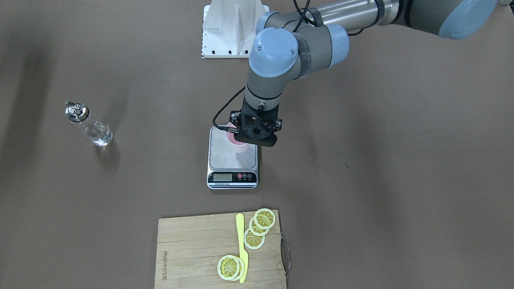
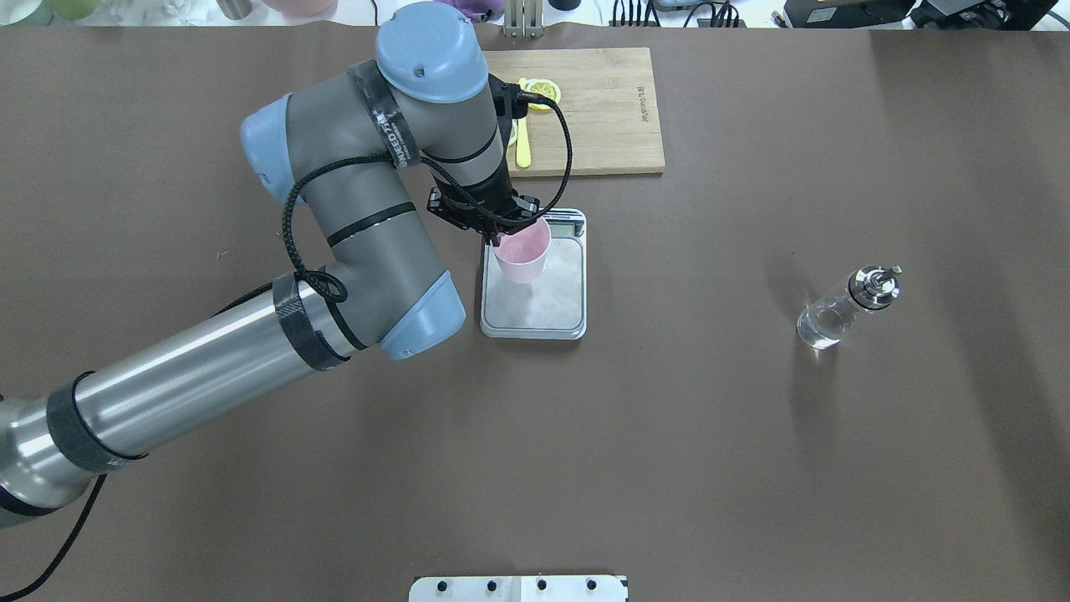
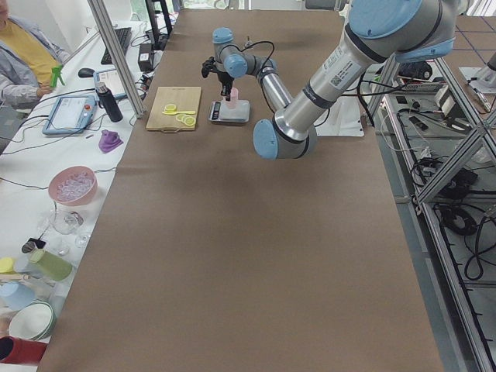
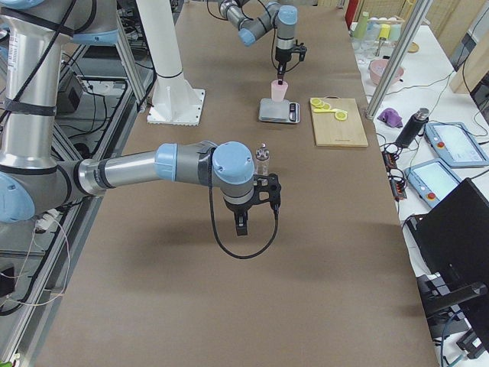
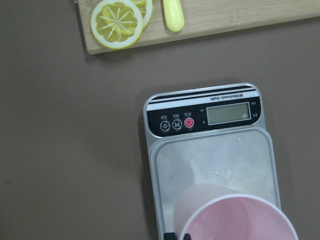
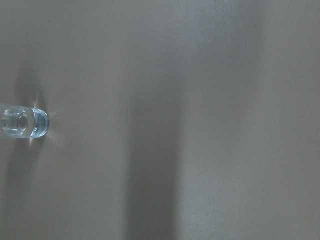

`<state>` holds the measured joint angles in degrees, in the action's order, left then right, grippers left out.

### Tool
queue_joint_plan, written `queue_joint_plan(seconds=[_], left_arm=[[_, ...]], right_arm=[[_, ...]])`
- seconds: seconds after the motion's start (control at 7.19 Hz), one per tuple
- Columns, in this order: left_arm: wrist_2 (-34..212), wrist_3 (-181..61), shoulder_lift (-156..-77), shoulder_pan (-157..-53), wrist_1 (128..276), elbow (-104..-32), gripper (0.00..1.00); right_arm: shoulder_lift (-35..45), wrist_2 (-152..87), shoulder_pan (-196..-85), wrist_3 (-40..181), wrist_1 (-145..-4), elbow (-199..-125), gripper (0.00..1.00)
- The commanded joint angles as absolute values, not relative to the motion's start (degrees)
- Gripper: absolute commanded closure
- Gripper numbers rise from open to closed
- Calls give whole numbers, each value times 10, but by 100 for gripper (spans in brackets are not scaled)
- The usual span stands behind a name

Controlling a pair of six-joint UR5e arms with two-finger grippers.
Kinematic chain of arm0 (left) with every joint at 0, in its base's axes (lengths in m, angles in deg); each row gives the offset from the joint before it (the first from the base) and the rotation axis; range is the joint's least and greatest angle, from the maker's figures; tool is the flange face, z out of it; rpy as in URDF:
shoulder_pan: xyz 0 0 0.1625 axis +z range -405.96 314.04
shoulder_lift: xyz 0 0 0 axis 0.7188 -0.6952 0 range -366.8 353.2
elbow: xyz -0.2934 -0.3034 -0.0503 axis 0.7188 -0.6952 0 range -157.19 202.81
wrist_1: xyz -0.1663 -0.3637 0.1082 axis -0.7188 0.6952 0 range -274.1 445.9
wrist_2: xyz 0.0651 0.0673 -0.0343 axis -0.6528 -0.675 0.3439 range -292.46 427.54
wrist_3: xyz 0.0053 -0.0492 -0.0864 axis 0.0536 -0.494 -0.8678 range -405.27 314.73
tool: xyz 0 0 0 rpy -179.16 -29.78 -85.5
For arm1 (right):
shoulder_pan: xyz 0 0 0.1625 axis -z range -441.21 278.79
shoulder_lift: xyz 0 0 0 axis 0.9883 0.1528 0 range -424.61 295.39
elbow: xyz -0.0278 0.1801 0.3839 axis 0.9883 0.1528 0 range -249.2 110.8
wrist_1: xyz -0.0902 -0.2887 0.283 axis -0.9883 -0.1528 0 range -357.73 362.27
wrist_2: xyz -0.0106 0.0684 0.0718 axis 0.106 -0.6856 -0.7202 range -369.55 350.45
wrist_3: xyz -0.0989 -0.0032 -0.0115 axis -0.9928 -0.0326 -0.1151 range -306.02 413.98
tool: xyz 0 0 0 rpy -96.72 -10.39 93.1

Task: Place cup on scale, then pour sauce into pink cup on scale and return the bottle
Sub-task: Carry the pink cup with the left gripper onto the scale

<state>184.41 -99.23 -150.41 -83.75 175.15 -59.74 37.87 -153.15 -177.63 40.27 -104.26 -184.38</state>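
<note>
The left tool [image 2: 498, 238] pinches the rim of the small pale pink plastic cup [image 2: 522, 251], which is upright and still held just above the silver steel digital scale [image 2: 552, 309], toward the desk's [image 2: 669, 435] far edge. The clear glass bottle [image 2: 836, 313] stands upright, long axis vertical, well off toward the desk's right end. The right tool [image 4: 241, 226] hangs nearer it; whether that tool is spread I cannot tell.

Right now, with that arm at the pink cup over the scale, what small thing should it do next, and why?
Probably lower the cup onto the scale, then open the left gripper and let go. It pinches the cup by its rim, and the cup looks upright just above the scale. The bottle stands untouched, so pouring waits on this.
</note>
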Motion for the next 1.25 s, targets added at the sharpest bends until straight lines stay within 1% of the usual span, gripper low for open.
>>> queue_joint_plan(seconds=[0.0,0.28,0.42,0.56,0.7,0.83,0.97,1.11], left_arm=[[1832,-993,-1512,-814,1761,-581,100],[1819,-995,-1510,-813,1774,-579,100],[1818,-995,-1511,-813,1774,-579,97],[1818,-994,-1510,-813,1774,-579,41],[1817,-993,-1509,-813,1774,-577,21],[1817,-994,-1510,-814,1773,-578,3],[1821,-991,-1510,-827,1772,-585,3],[1838,-988,-1495,-855,1762,-616,3]], right_arm=[[379,-1532,-1776,403,-1043,-1843,0],[379,-1532,-1776,403,-1043,-1843,0],[379,-1532,-1776,403,-1043,-1843,0],[379,-1532,-1776,403,-1043,-1843,0],[379,-1532,-1776,403,-1043,-1844,0],[378,-1532,-1776,403,-1042,-1845,0],[378,-1532,-1776,402,-1042,-1846,0],[377,-1530,-1775,400,-1024,-1848,0]])
